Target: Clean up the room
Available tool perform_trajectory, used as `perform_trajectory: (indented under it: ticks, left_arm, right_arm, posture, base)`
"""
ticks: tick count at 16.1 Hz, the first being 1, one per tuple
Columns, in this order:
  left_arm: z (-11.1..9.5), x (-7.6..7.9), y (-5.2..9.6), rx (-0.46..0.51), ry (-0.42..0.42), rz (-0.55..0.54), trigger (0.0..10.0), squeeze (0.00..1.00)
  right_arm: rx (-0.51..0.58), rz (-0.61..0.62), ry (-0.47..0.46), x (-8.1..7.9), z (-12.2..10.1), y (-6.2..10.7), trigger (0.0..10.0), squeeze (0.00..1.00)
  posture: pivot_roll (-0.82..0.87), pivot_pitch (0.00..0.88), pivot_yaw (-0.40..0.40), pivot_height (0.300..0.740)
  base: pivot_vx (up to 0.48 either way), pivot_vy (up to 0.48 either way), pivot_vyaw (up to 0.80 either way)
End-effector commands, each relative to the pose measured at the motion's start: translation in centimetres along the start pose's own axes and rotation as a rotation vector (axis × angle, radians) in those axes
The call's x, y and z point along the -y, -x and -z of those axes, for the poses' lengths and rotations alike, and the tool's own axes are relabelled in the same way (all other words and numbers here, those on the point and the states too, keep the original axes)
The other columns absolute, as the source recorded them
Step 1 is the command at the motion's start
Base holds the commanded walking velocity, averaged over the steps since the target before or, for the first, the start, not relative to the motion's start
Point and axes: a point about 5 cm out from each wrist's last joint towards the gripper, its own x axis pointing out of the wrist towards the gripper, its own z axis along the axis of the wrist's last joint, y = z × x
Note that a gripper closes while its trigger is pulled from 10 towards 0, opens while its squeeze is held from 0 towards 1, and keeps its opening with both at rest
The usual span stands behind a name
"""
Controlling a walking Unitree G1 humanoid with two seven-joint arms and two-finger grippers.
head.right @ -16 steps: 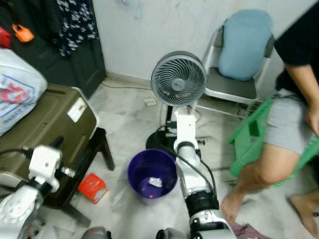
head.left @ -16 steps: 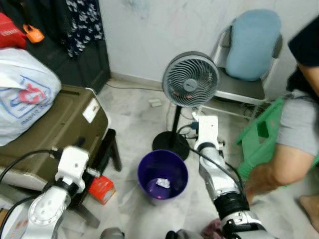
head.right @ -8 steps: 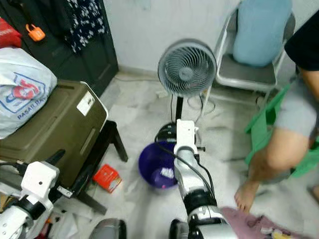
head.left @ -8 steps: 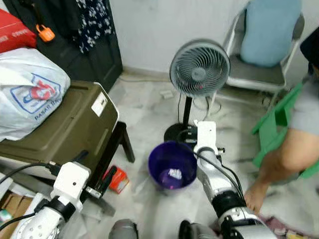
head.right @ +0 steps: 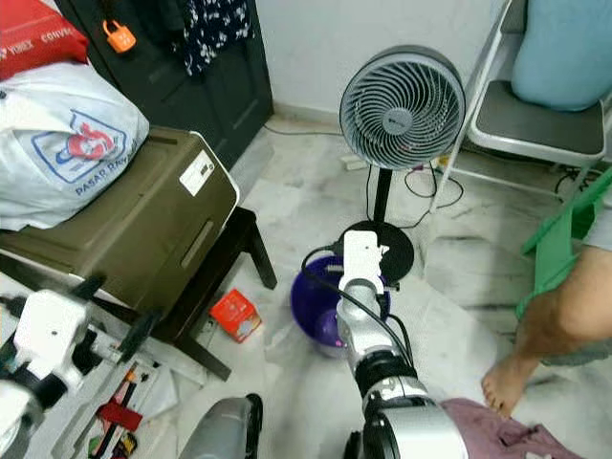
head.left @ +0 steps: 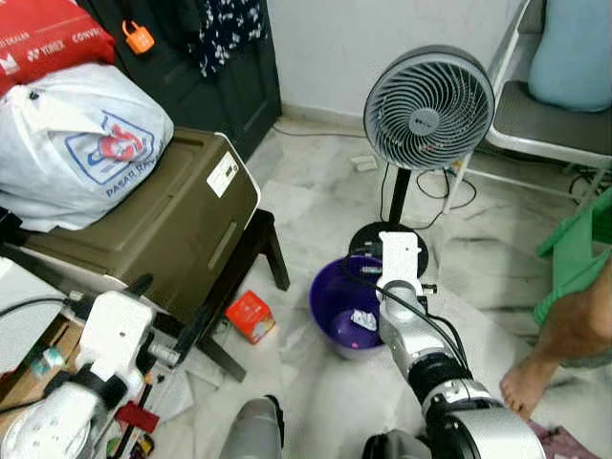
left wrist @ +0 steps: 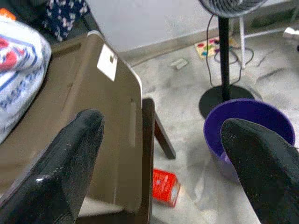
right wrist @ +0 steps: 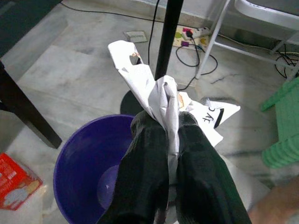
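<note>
A purple bin (head.left: 330, 298) stands on the marble floor in front of the fan's base, with a crumpled white scrap (head.left: 363, 319) lying inside it. My right gripper (right wrist: 166, 123) is shut on a crumpled white paper (right wrist: 156, 86) and hangs by the bin's (right wrist: 86, 156) right rim. My right arm (head.left: 409, 330) reaches down beside the bin. My left gripper (left wrist: 161, 123) is open and holds nothing, raised beside the dark stool. A red box (head.left: 251, 316) lies on the floor by the stool leg, left of the bin.
A grey pedestal fan (head.left: 428, 107) with cables stands right behind the bin. An olive case (head.left: 167, 225) on a dark stool carries a white plastic bag (head.left: 81, 143). A green stool (head.left: 585, 251) and a person's foot (head.left: 531, 382) are at the right. Small tools (head.right: 115, 416) lie in an open white drawer at the left.
The whole picture has shifted, so the head camera has moved. My right arm stays by the purple bin. The person's leg now sits nearer the right edge.
</note>
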Motion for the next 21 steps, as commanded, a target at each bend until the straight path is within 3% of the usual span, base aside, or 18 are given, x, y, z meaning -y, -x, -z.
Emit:
perform_trajectory:
  ticks: [1, 7, 10, 12, 14, 17, 21]
  left_arm:
    - [0.5, 0.0, -0.3, -0.025, 0.009, -0.003, 10.0, 0.0]
    - [0.6, 1.2, -4.9, 0.05, 0.082, -0.031, 10.0, 0.0]
    - [0.4, 1.7, -7.5, 0.106, 0.119, -0.047, 10.0, 0.0]
    - [0.7, 1.6, -8.8, 0.12, 0.121, -0.131, 10.0, 0.0]
    - [0.8, 1.8, -9.8, 0.137, 0.168, -0.138, 10.0, 0.0]
    - [0.6, 2.6, -10.8, 0.183, 0.218, -0.111, 10.0, 0.0]
    - [0.4, 3.9, -11.5, 0.212, 0.246, -0.101, 10.0, 0.0]
  right_arm:
    - [0.019, -0.02, -0.024, -0.8, -0.8, 0.0, 10.0, 0.0]
    - [0.108, -0.17, -0.093, -2.3, -2.4, 0.7, 10.0, 0.0]
    - [0.17, -0.213, -0.174, -1.5, -3.3, 1.6, 10.0, 0.0]
    - [0.246, -0.254, -0.166, 0.1, -3.4, 3.5, 10.0, 0.0]
    - [0.274, -0.265, -0.132, 1.5, -2.6, 4.7, 10.0, 0.0]
    - [0.273, -0.23, -0.132, 3.1, -3.2, 4.5, 10.0, 0.0]
    - [0.29, -0.32, -0.068, 1.8, -3.8, 5.0, 10.0, 0.0]
  posture:
    - [0.32, 0.128, 0.101, 0.74]
    - [0.21, 0.0, 0.048, 0.74]
    - [0.15, 0.0, 0.02, 0.74]
    - [0.1, 0.0, 0.007, 0.74]
    - [0.08, 0.0, -0.008, 0.74]
    - [0.06, 0.0, -0.028, 0.74]
    - [0.07, 0.0, -0.037, 0.74]
  base:
    - [0.0, 0.0, 0.0]
    - [0.0, 0.0, 0.0]
    - [0.0, 0.0, 0.0]
    - [0.0, 0.0, 0.0]
    - [0.0, 0.0, 0.0]
    - [0.0, 0.0, 0.0]
    - [0.0, 0.0, 0.0]
